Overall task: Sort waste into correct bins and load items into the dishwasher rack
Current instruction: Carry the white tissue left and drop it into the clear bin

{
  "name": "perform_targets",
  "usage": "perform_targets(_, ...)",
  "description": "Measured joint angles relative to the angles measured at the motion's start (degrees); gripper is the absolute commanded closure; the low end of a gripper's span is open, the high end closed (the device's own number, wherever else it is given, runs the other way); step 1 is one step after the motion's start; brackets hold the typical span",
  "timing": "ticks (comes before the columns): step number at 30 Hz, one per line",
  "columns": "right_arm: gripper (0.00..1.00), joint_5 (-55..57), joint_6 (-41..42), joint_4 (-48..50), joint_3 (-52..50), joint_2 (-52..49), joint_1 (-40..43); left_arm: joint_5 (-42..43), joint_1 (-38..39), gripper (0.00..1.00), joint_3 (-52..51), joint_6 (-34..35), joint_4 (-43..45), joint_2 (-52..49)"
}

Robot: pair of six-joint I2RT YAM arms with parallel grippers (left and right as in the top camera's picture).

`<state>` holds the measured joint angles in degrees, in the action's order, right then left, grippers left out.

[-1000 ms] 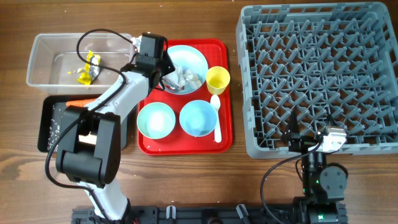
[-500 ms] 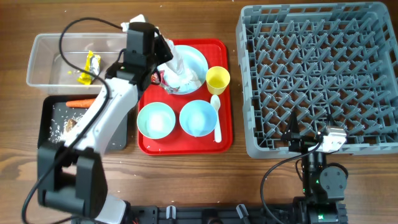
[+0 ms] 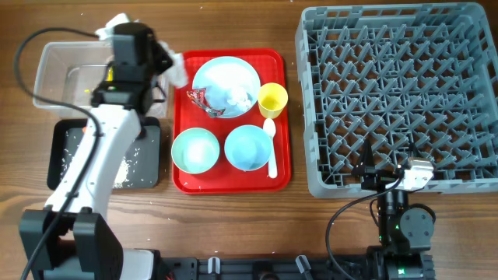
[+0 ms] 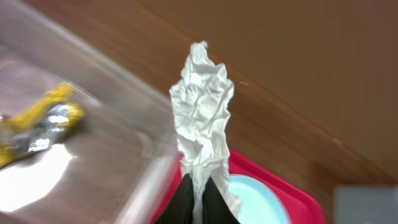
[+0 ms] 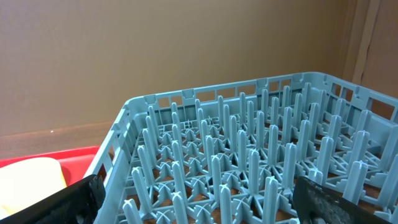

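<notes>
Left gripper (image 4: 198,186) pinches the crumpled white tissue (image 4: 202,112) by the clear tub (image 3: 58,48); right gripper (image 5: 199,208) gapes empty.

Left arm (image 3: 109,128) sprawls over the clear tub (image 3: 54,62) left of the red tray (image 3: 282,140), hiding the tub's tray-side half and a strip of the black tray (image 3: 148,155). White specks there are too small to name. On the wrist camera, the left gripper (image 4: 196,185) is cut off at the bottom edge, only its dark tips showing under the crumpled tissue (image 4: 202,106). The yellow wrapper (image 4: 34,121) is a smear, and the plate (image 4: 261,199) on the tray is a sliver. The right gripper (image 5: 196,190) shows as two dark blurred fingers (image 5: 68,202) in the bottom corners, and the rack (image 5: 249,162) runs off-frame.
</notes>
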<state>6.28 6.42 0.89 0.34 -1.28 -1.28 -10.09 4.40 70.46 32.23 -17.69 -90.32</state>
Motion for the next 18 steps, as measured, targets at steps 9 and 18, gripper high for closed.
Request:
perform_targets(9, 0.00, 0.0, 0.0, 0.0, 0.0, 0.0, 0.0, -0.8, -9.4, 0.96, 0.0, 0.0, -4.0, -0.4)
perform_targets(18, 0.00, 0.0, 0.0, 0.0, 0.0, 0.0, 0.0, -0.3, -9.7, 0.91, 0.0, 0.0, -1.5, -9.1)
